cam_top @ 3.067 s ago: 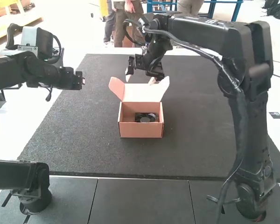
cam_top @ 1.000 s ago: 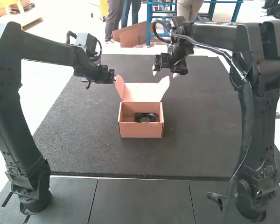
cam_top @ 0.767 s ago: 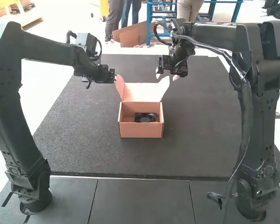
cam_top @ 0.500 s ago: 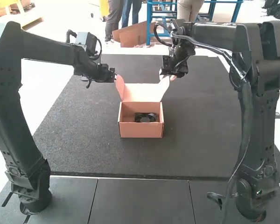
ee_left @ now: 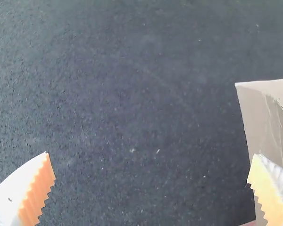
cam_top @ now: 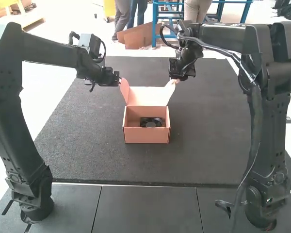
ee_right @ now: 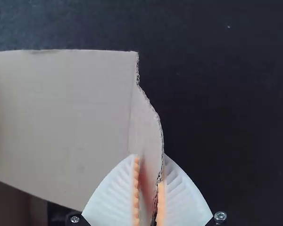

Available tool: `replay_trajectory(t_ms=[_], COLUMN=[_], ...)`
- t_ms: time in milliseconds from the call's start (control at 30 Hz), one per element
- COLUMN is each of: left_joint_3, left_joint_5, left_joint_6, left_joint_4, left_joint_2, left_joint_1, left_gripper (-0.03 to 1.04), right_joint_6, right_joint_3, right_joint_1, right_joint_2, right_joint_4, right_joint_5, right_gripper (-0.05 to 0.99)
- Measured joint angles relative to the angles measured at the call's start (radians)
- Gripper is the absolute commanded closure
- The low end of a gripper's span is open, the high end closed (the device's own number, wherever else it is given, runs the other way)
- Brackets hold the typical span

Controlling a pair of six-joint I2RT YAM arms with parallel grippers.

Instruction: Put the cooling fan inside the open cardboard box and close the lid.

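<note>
The open cardboard box (cam_top: 146, 130) stands mid-mat with the black cooling fan (cam_top: 152, 122) lying inside it. Its lid (cam_top: 148, 95) stands upright at the back, with a side flap at each end. My right gripper (cam_top: 174, 80) is at the lid's upper right corner, shut on the right flap (ee_right: 148, 127), which runs between its orange pads. My left gripper (cam_top: 117, 79) hangs open just left of the lid's left flap (ee_left: 266, 117); one of its fingers (ee_left: 269, 188) is close beside that flap's edge, and only mat lies between the two.
The black mat (cam_top: 77, 131) spreads widely around the box, with free room at the front and on both sides. A loose piece of cardboard (cam_top: 138, 36) lies on the floor beyond the mat's far edge.
My right gripper dropped down and right onto the lid's right flap and shut on it. The left arm swung in from the left about three seconds ago and has held still since.
</note>
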Motion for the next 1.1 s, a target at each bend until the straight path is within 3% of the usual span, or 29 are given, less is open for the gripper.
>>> replay_trajectory(t_ms=[167,333,800,1100], left_joint_3=[0.000,0.008,0.067,0.067], left_joint_5=[0.000,0.000,0.000,0.000], left_joint_6=[0.000,0.000,-0.009,-0.012], left_joint_4=[-0.003,-0.024,-0.095,-0.165], left_joint_2=[0.000,0.000,0.000,-0.001], left_joint_1=[0.000,-0.004,-0.083,-0.096], left_gripper=[0.04,0.04,0.04,0.04], right_joint_6=[0.000,-0.001,-0.001,-0.002], right_joint_3=[0.000,0.000,-0.006,-0.080], right_joint_1=[0.000,0.001,0.027,0.053], right_joint_2=[0.000,0.000,-0.019,-0.107], right_joint_4=[0.004,0.003,0.003,-0.006], right_joint_5=[-0.007,-0.008,-0.014,-0.023], right_gripper=[0.94,0.94,0.95,0.95])
